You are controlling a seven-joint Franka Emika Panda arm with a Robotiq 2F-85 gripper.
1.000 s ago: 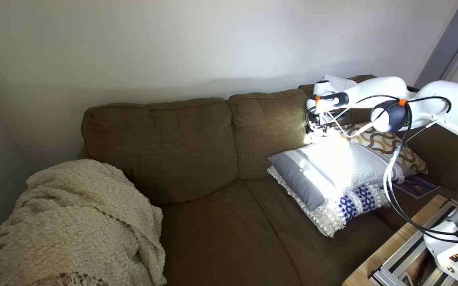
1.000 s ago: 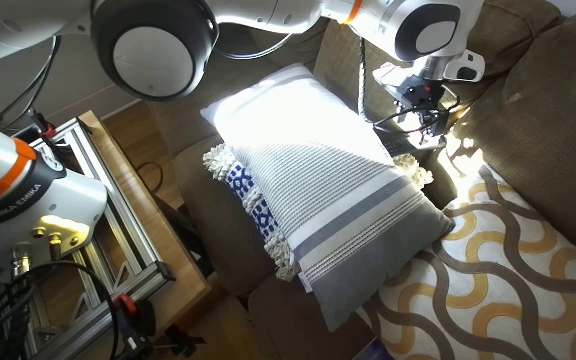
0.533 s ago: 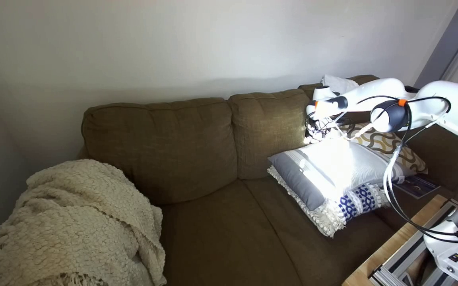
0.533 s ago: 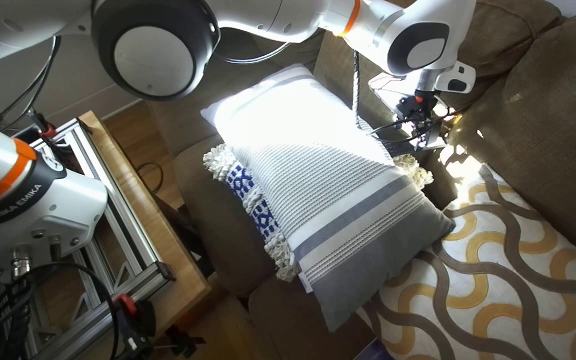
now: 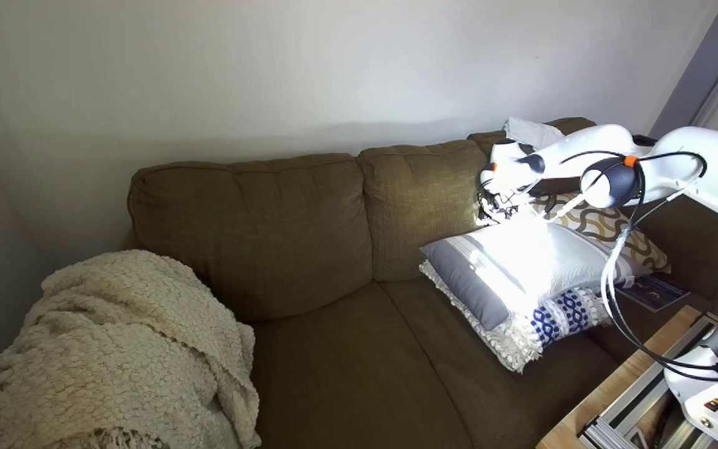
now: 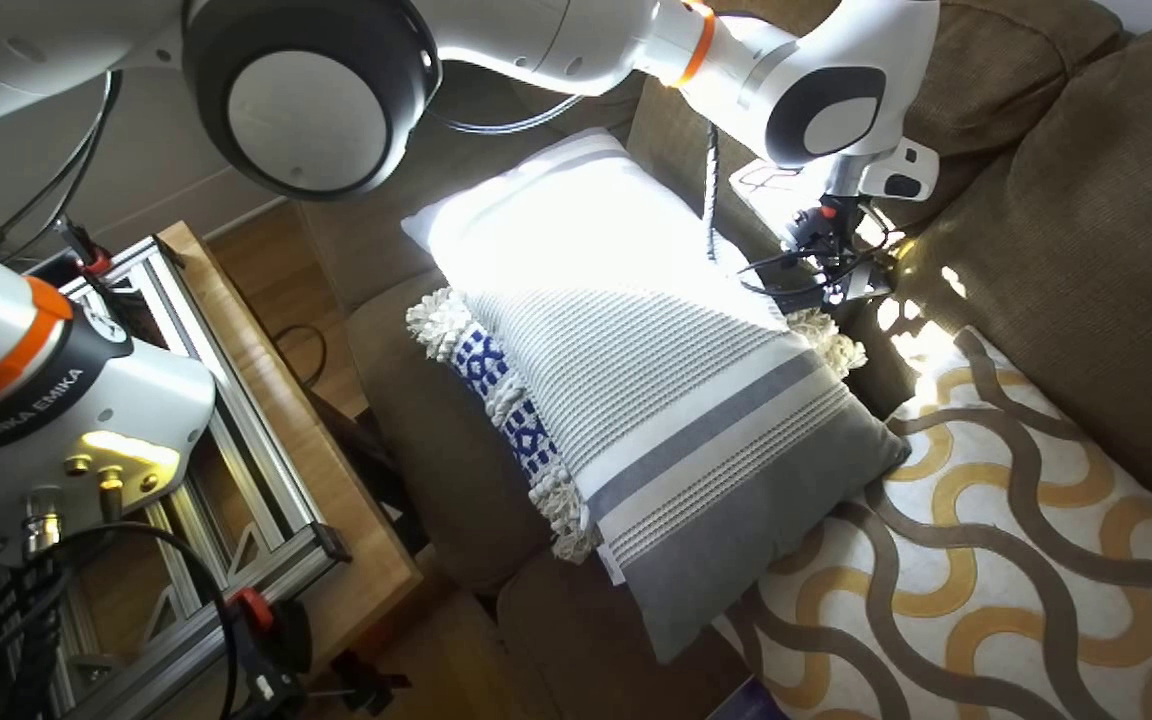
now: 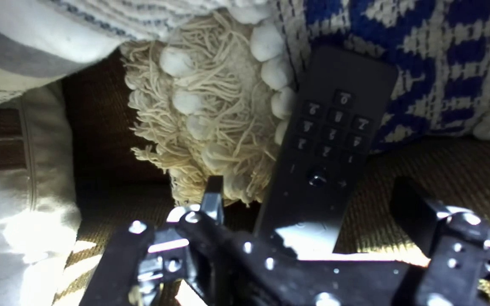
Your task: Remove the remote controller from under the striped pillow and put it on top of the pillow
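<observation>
The black remote controller (image 7: 313,161) shows in the wrist view. Its upper end lies against the blue-and-white fringed pillow (image 7: 440,63), and its lower part is brightly lit. My gripper (image 7: 310,191) is open, with one finger on each side of the remote and a visible gap on both sides. The gripper's linkage hides the remote's near end. The striped pillow (image 6: 656,380) lies on top of the fringed pillow; its edge shows at the upper left of the wrist view (image 7: 58,38). In both exterior views my gripper (image 6: 851,285) (image 5: 493,217) is low behind the striped pillow, beside the sofa back.
The sofa back cushion (image 6: 1086,240) stands close beside the gripper. A wavy yellow-brown pillow (image 6: 936,560) lies near the striped one. A cream blanket (image 5: 122,349) covers the sofa's far end. A booklet (image 5: 652,291) lies on the seat. Cables hang from the arm.
The gripper and wrist have moved slightly down and, in the exterior view from above, a little to the left, closer to the striped pillow. The pillows have not moved.
</observation>
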